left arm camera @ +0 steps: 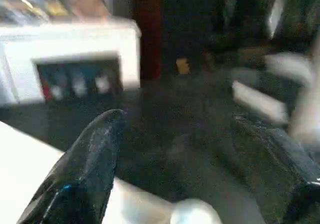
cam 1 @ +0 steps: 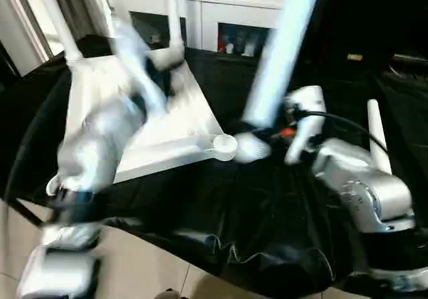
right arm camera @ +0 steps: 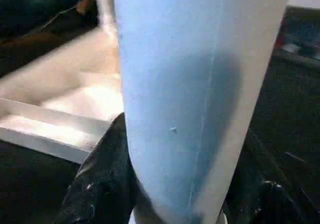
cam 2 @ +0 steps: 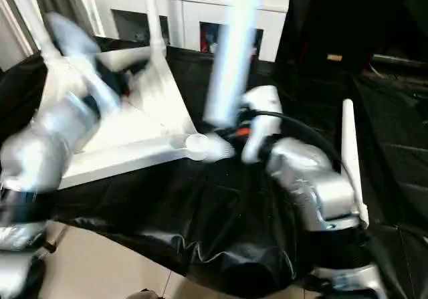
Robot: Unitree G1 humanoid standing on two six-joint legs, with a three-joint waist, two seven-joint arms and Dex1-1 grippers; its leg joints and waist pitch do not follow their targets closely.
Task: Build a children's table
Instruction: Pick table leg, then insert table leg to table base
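The black-draped work table carries the upturned table top, with two legs already standing in its far corner sockets. The step in hand is fitting a third: the right gripper pinches a white leg, its lower end just beside the top's near corner socket. The left gripper hovers over the top, fingers spread, holding nothing. Next, I judge, the leg's end must line up over that socket and press down.

The black-draped work table carries the upturned white tabletop and seemingly one loose leg.
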